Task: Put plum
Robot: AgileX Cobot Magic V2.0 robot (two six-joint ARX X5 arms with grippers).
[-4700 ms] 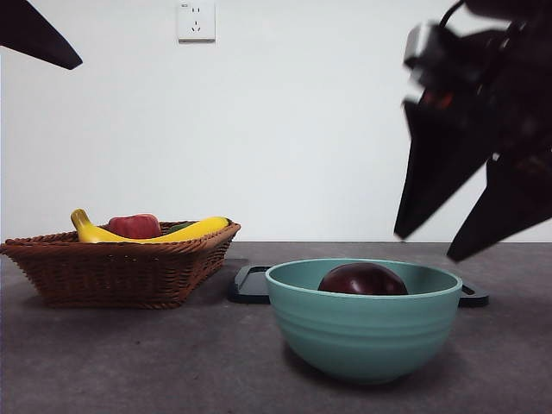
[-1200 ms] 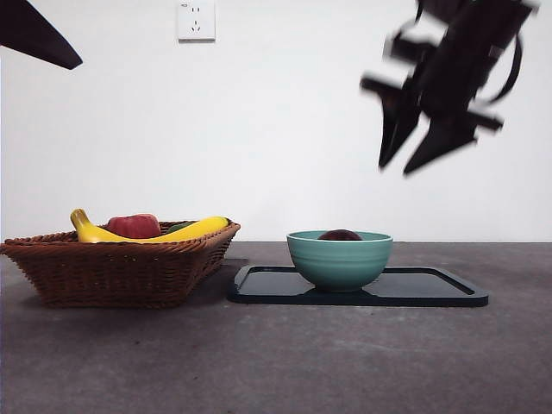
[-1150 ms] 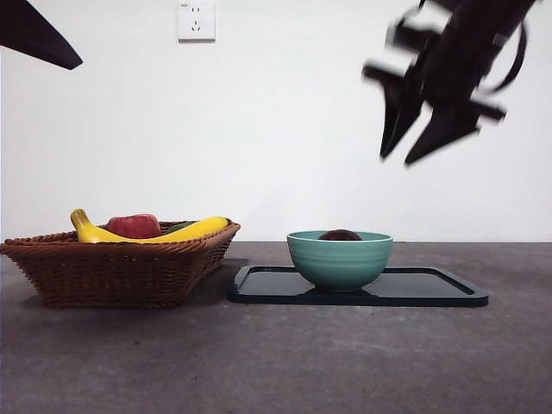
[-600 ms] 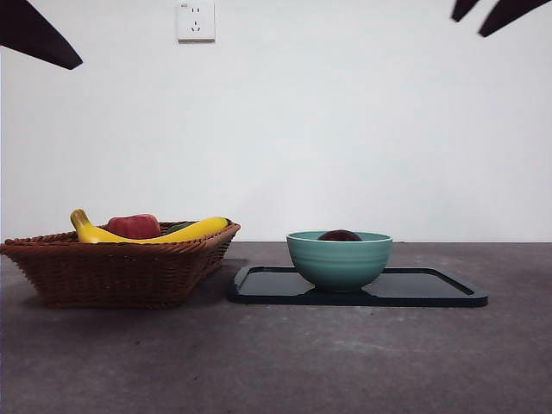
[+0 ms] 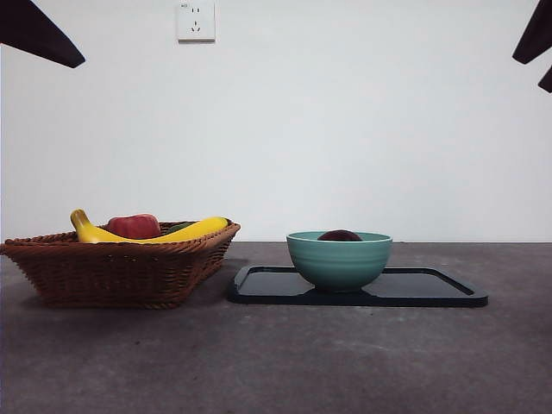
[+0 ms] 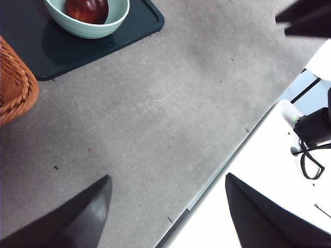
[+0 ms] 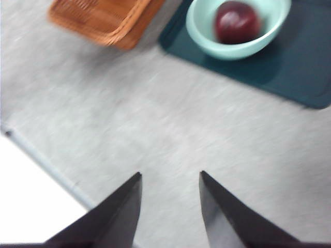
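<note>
Both grippers hung high above the grey table (image 5: 276, 362), each showing only as a black tip at a top corner of the front view. Left gripper (image 6: 168, 206) had its jaws spread wide with nothing between them. Right gripper (image 7: 169, 204) had its jaws apart and held nothing. A brown wicker basket (image 5: 116, 267) sat on the table, holding a yellow banana (image 5: 185, 230) and a red fruit (image 5: 134, 226). Just beside the basket lay a dark flat tray (image 5: 431, 289). A teal bowl (image 5: 339, 259) stood on the tray, toward the basket end. The plum (image 5: 340, 235), dark maroon and glossy, lay inside the bowl.
</note>
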